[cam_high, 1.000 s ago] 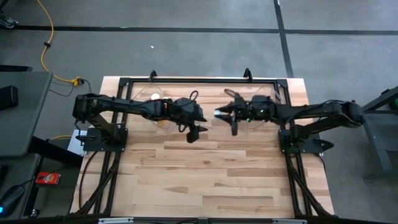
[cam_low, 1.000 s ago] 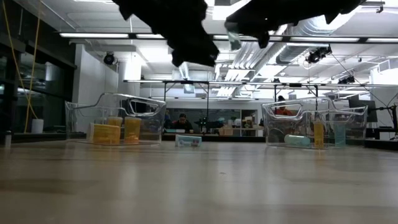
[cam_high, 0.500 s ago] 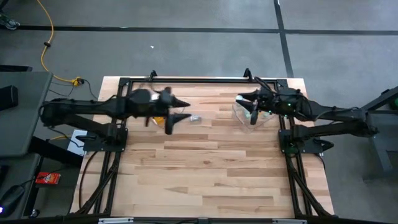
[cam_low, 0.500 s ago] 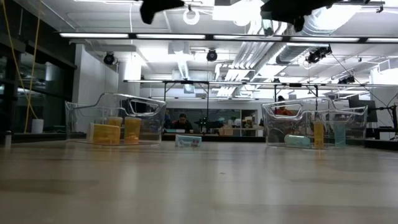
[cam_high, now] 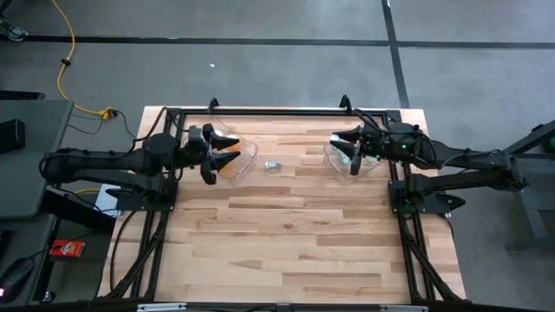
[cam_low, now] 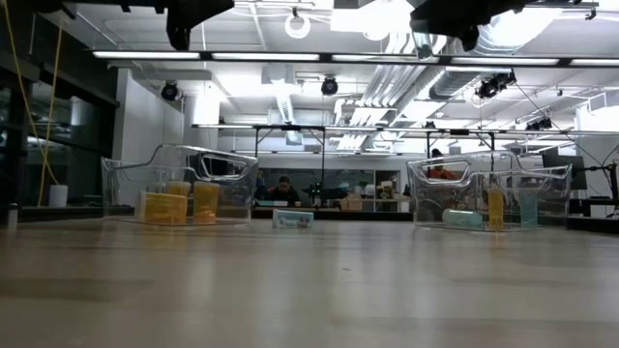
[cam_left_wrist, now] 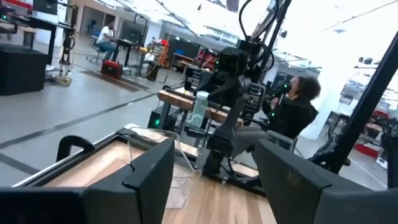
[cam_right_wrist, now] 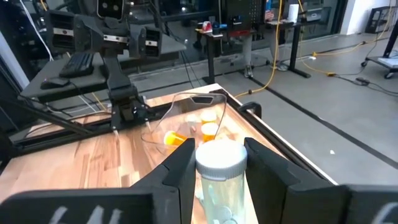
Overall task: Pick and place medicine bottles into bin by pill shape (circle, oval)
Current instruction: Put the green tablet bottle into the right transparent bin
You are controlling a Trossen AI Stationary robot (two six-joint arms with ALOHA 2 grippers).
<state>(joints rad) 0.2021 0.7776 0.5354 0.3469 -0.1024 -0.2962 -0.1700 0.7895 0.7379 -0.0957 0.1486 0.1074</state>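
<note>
My right gripper (cam_high: 349, 156) is shut on a pale whitish-teal bottle with a white cap (cam_right_wrist: 219, 163), high above the clear right bin (cam_high: 340, 165). The bottle also shows in the left wrist view (cam_left_wrist: 199, 109). My left gripper (cam_high: 224, 158) is open and empty above the clear left bin (cam_high: 247, 154), which holds orange bottles (cam_right_wrist: 209, 129). One small pale bottle (cam_high: 272, 165) lies on its side on the wood between the bins; it also shows in the low view (cam_low: 292, 219). My right gripper pinches the pale bottle between its two fingers (cam_right_wrist: 177, 171), on the bottle's sides just below the white cap (cam_right_wrist: 205, 182). The fingers come from the table's right side. The bottle stands upright in the hold, lifted clear above the right bin.
The right bin (cam_low: 488, 198) holds pale and yellow bottles. The left bin (cam_low: 179, 198) holds orange ones. A black frame (cam_high: 277, 111) runs along the table's far edge. Open wood lies toward the near edge. People sit at desks in the room beyond (cam_low: 282, 188).
My left gripper has drawn back from the table's middle toward the left edge and now hangs over the left bin. My right gripper has carried the pale bottle from the middle toward the right edge, over the right bin. The bottle on the wood has stayed where it was.
</note>
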